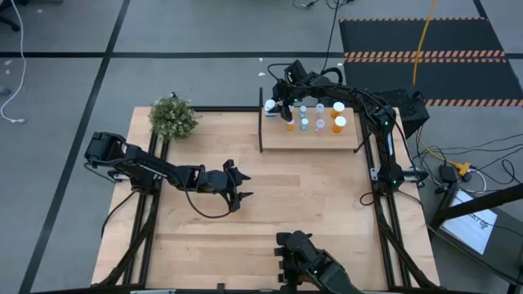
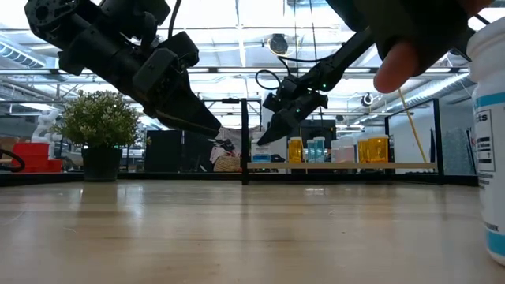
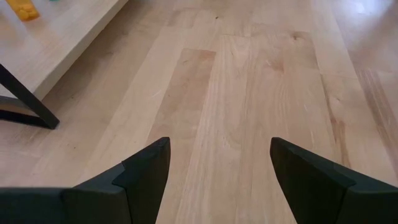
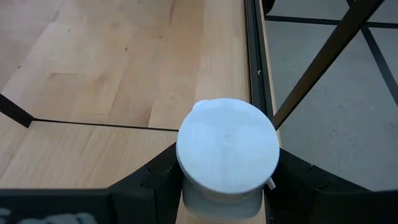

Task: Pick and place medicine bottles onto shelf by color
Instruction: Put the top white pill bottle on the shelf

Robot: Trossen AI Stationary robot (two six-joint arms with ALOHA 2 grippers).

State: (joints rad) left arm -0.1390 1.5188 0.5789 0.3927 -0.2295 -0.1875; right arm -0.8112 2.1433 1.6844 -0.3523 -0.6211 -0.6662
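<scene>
Right gripper [image 4: 227, 180] holds a white-capped bottle [image 4: 227, 146] between its fingers at the shelf's [image 1: 315, 139] far left corner (apparently sorting whites there). Left gripper [image 1: 239, 186] hovers mid-surface, fingers wide, empty.

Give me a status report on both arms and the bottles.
Right end effector shut on white bottle at shelf corner. Left end effector open, empty, mid-table. Several bottles already shelved. Nothing blocking.

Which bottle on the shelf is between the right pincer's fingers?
The white-capped bottle at the shelf's left end; the other bottles stand free to its right.
</scene>
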